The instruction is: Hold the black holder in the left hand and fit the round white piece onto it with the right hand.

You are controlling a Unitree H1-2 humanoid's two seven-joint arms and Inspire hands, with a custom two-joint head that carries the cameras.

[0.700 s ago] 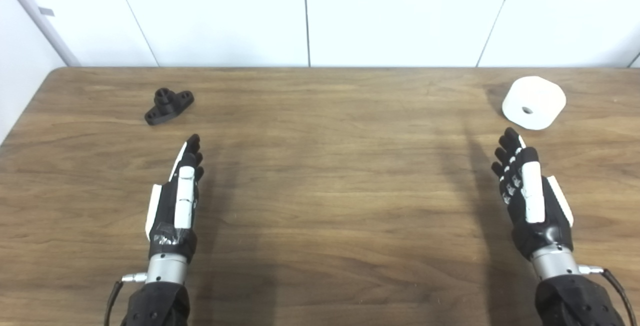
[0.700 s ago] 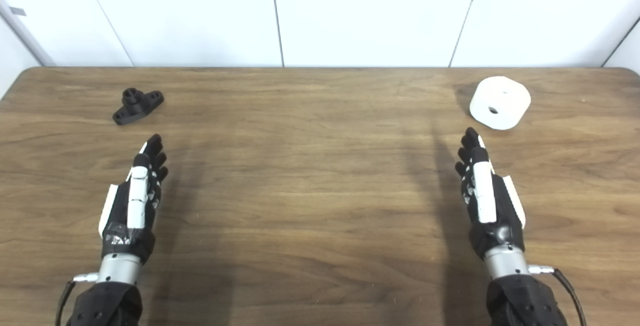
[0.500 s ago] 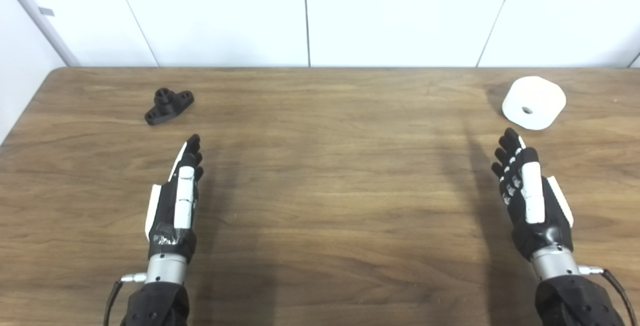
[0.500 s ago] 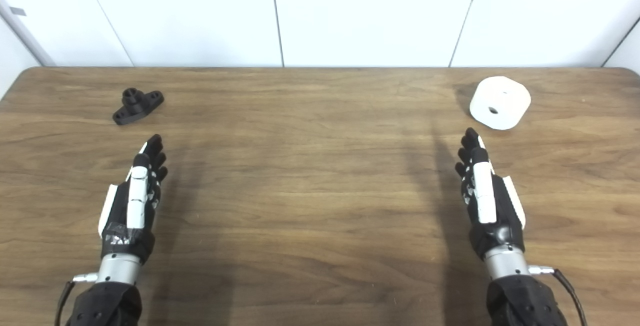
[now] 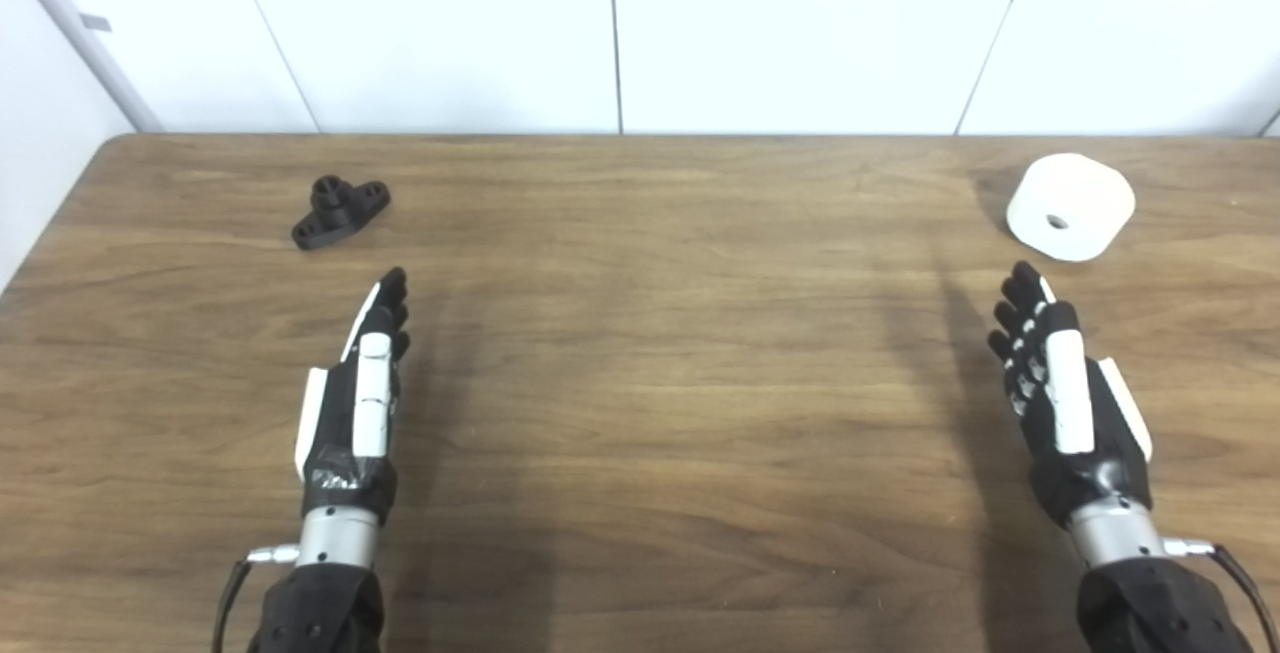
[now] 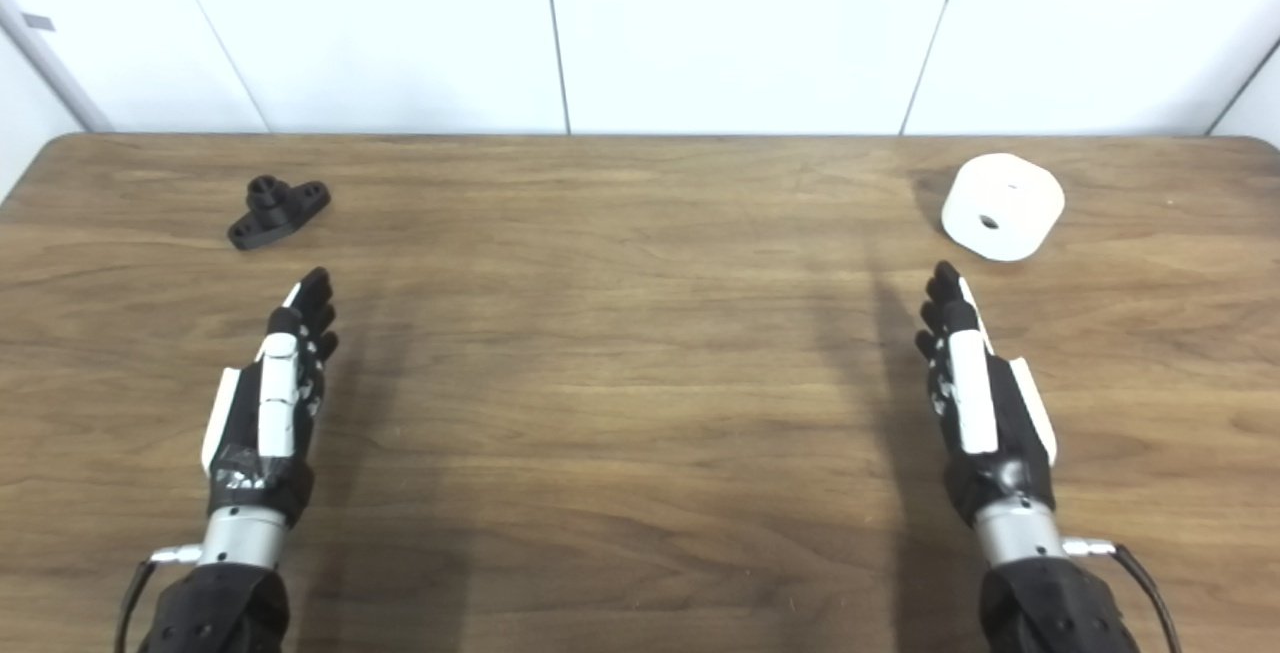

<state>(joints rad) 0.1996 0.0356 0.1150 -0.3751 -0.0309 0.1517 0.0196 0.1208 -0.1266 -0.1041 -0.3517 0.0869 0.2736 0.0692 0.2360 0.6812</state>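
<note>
The black holder [image 5: 340, 212], a small flanged part with an upright stub, lies on the wooden table [image 5: 640, 363] at the far left. My left hand [image 5: 358, 393] is open, edge-on with fingers stretched forward, a short way nearer than the holder and empty. At the far right sits the round white piece [image 5: 1070, 206], a thick disc with a small centre hole. Just in front of it my right hand [image 5: 1057, 385] is open too, fingers pointing toward the piece, fingertips a small gap short of it.
White wall panels [image 5: 640, 33] rise directly behind the table's far edge. The table's left edge [image 5: 40, 243] runs close to the holder, and the right side runs out of view past the white piece.
The whole picture has shifted a few pixels, so the camera moved slightly. Both hands and both parts keep their places.
</note>
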